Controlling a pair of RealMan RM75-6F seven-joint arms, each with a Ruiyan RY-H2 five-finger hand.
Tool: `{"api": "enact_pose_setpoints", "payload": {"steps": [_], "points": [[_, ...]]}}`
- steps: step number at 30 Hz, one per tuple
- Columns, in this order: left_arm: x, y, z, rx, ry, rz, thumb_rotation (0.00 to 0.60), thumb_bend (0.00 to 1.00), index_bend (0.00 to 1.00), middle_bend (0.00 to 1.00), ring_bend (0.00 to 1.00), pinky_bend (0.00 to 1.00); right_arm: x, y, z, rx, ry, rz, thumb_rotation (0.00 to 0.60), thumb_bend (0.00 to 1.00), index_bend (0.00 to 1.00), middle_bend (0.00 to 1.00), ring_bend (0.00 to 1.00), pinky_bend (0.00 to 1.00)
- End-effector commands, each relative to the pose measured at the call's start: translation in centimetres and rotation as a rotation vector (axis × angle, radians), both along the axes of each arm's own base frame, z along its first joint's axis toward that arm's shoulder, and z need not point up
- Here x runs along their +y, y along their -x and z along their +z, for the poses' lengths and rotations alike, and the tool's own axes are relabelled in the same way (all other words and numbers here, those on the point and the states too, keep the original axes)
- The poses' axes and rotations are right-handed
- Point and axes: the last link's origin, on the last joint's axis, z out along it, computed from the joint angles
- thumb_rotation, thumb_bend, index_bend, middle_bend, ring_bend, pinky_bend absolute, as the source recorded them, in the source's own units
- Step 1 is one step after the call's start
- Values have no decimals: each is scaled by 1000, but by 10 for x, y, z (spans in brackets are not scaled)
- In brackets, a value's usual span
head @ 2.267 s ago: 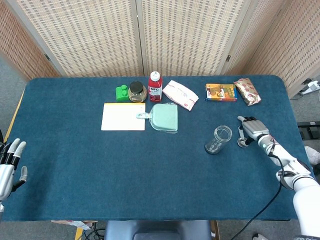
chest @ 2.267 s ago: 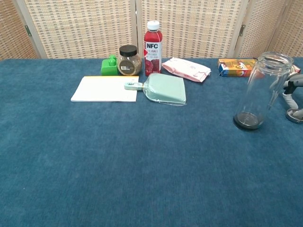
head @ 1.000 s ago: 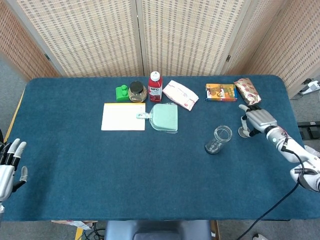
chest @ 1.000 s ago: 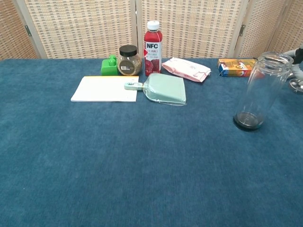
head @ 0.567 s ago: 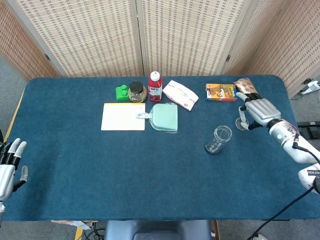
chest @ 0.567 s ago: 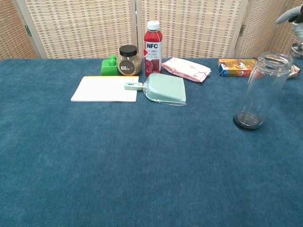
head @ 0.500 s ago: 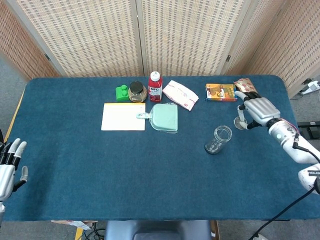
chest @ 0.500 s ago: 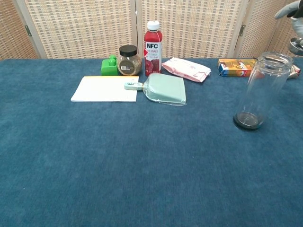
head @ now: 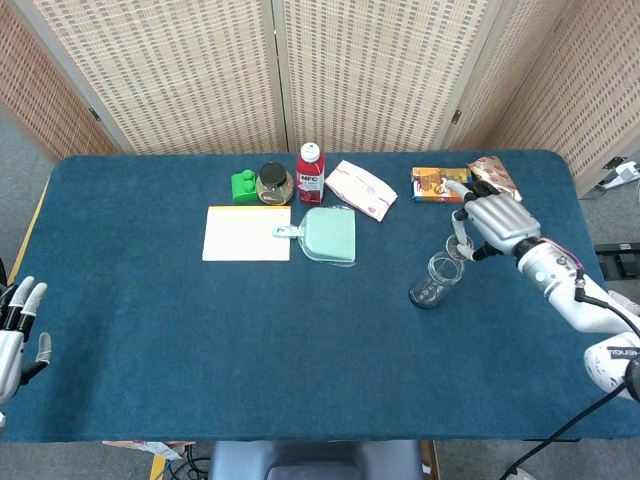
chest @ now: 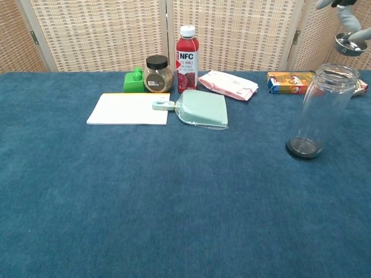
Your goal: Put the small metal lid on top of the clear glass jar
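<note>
The clear glass jar (head: pixel 436 279) (chest: pixel 323 111) stands upright and open on the blue table, right of centre. My right hand (head: pixel 490 222) (chest: pixel 346 11) hovers just above and to the right of the jar's mouth. It pinches the small metal lid (chest: pixel 351 43) (head: pixel 459 246), which hangs level a little above the rim, not touching it. My left hand (head: pixel 15 330) sits off the table's near left corner, fingers apart, holding nothing.
Along the back stand a green block (head: pixel 243 185), a brown-lidded jar (head: pixel 274 184), a red NFC bottle (head: pixel 310 174), a white pouch (head: pixel 360 189), an orange box (head: pixel 441 184) and a snack packet (head: pixel 495 176). A white pad (head: pixel 247 232) and a mint dustpan (head: pixel 327 236) lie mid-table.
My right hand has lifted the lid off the table beside the jar and carried it up and leftward, to just above the jar's mouth. The left hand has barely moved.
</note>
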Motion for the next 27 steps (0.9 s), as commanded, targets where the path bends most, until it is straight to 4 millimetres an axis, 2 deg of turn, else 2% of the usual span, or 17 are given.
{"api": "enact_pose_setpoints", "payload": {"steps": [1, 20, 27], "points": [[-1, -1, 1, -3, -2, -3, 600, 542, 0, 20, 0, 0, 2, -5, -2, 4, -7, 7, 600, 373, 663, 6, 0, 0], [-9, -7, 7, -13, -21, -33, 600, 542, 0, 20, 0, 0, 8, -11, -26, 31, -51, 11, 600, 367, 664, 6, 0, 0], [-9, -7, 7, -9, -24, -30, 600, 542, 0, 20, 0, 0, 9, -8, -27, 45, -49, 8, 600, 363, 664, 6, 0, 0]]}}
